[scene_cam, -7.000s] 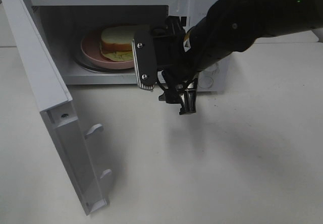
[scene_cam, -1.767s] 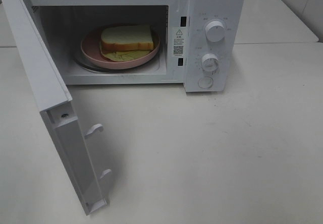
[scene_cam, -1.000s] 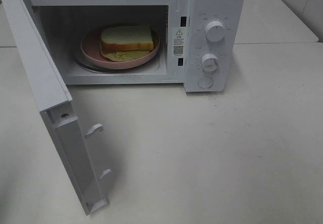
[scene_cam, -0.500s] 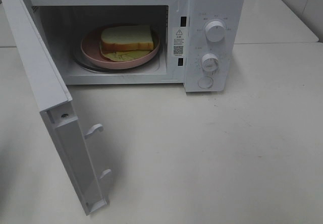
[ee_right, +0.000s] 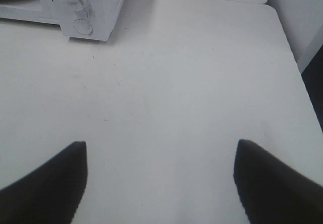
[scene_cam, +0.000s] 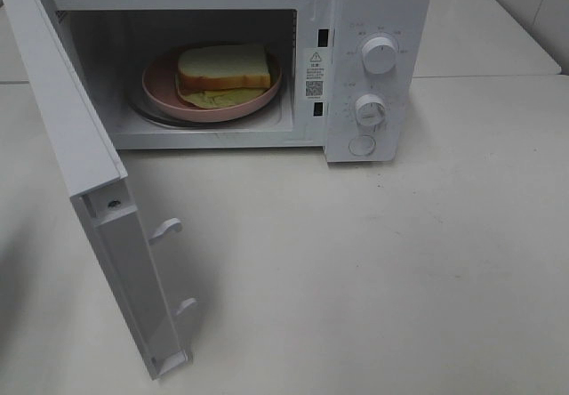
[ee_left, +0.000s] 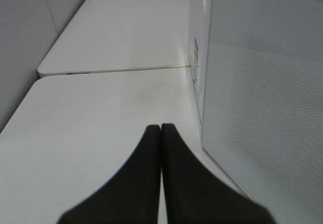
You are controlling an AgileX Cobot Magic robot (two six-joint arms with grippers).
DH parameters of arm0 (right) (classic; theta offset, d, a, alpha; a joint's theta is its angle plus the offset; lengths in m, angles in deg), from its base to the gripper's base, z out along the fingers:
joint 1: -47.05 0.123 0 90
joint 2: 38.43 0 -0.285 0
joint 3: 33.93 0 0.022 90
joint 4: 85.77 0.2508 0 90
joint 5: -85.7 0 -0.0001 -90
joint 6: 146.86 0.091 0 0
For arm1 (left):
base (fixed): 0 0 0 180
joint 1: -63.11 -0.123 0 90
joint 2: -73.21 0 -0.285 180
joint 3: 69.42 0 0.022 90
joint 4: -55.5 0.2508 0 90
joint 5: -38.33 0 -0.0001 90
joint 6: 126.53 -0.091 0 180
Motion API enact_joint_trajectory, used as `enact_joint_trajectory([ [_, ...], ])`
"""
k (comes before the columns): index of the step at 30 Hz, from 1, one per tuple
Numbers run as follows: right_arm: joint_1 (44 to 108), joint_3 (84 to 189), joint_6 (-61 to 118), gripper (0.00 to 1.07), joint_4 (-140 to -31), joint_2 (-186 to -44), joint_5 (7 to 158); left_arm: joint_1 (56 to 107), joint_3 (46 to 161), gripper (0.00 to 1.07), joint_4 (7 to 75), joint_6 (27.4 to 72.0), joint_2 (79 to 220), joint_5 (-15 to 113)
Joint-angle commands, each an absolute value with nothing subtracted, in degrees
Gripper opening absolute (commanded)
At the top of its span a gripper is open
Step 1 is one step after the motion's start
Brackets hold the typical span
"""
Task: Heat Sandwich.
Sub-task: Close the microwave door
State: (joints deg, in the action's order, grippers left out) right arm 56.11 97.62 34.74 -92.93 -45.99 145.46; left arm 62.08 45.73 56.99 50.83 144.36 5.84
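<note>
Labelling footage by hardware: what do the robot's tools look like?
Left tool: two plain black fingers curving to narrow tips. Right tool: two black fingers, blurred, with blunter tips. No cables or markings show; arms are out of view.

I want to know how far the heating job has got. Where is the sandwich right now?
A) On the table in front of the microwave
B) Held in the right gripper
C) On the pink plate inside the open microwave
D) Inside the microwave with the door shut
C: the sandwich lies on the pink plate inside the microwave, whose door stands wide open.
</note>
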Motion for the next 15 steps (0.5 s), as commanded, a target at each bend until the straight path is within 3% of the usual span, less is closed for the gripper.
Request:
enact_joint_trajectory([
  [1, 55.71, 97.56, 34.40, 0.76, -92.87, -44.50, 144.88, 62.42, 45.68, 0.00, 62.78, 54.67, 149.57, -0.86],
  [6, 55.71, 97.56, 34.40, 0.76, -92.87, -44.50, 144.88, 63.05, 46.48, 0.00, 65.99, 58.57, 156.45, -8.31],
  [15, 55.71, 97.56, 34.40, 0.76, -92.87, -44.50, 144.88, 72.50, 51.64, 0.00, 66.91, 55.70, 166.19, -11.63],
])
